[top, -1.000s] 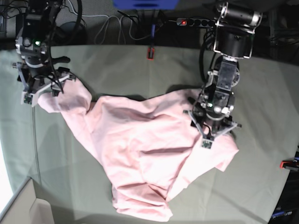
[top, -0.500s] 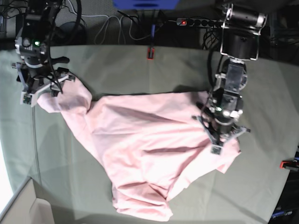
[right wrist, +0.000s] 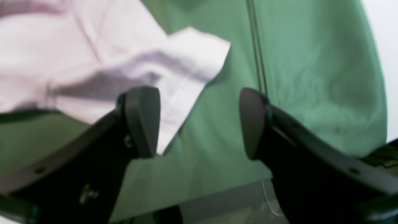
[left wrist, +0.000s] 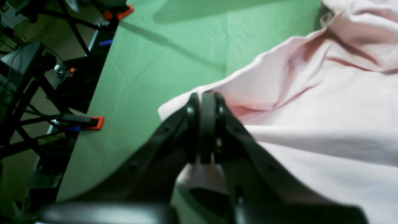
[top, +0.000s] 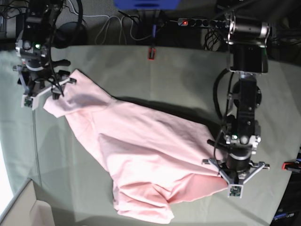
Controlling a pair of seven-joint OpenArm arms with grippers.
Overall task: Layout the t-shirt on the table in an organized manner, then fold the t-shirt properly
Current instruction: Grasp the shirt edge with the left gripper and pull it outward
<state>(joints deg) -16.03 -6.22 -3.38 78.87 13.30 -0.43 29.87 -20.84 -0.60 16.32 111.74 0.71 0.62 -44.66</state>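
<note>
One t-shirt (top: 141,136) lies pinched in the closed left gripper (left wrist: 203,93); the right gripper (right wrist: 199,121) gapes beside it.

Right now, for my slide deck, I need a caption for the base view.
Left end effector closed on a pale pink cotton t-shirt, right one open above its opposite side.

Your left gripper (top: 235,188) now sits at about four o'clock on the base view, nearer the table's (top: 263,113) front edge than before. The t-shirt's (top: 150,136) corner at that gripper has come along, and its upper edge now slants down towards four o'clock. At ten o'clock, the sleeve end shifts slightly towards three o'clock.
</note>
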